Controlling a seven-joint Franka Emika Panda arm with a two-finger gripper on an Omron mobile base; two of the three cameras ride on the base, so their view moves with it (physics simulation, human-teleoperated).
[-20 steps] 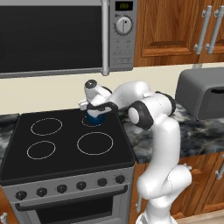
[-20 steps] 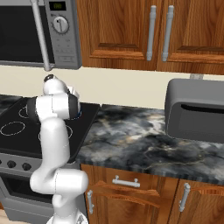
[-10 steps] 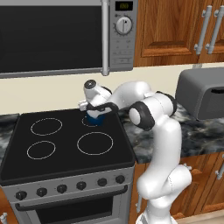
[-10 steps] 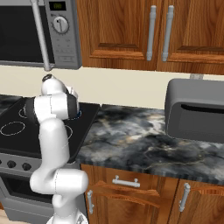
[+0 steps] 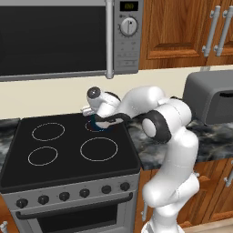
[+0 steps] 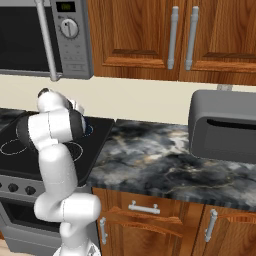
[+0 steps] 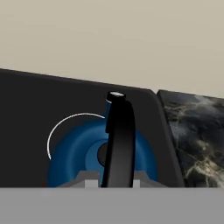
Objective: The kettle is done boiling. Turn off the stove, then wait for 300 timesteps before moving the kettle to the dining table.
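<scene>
The dark-blue kettle [image 5: 95,123] sits on the back right burner of the black stove [image 5: 68,150], near the wall. My gripper [image 5: 102,121] reaches down onto it from the right. In the hand view the kettle [image 7: 72,155] lies just below, and its black upright handle [image 7: 119,140] runs between my fingertips [image 7: 91,182], which sit tight against both sides of it; the gripper [image 7: 116,181] is shut on the handle. The burner ring [image 7: 65,122] around the kettle is white. From the right, a sliver of the kettle [image 6: 89,130] shows behind my arm.
A steel microwave [image 5: 54,38] hangs low over the stove. The marbled counter [image 6: 150,155] runs to the right, with a grey box appliance [image 6: 225,125] on it. Wood cabinets [image 6: 150,35] line the wall above. Stove knobs [image 5: 63,196] run along the front.
My hand has sunk slightly lower onto the kettle. The kettle has not left its burner.
</scene>
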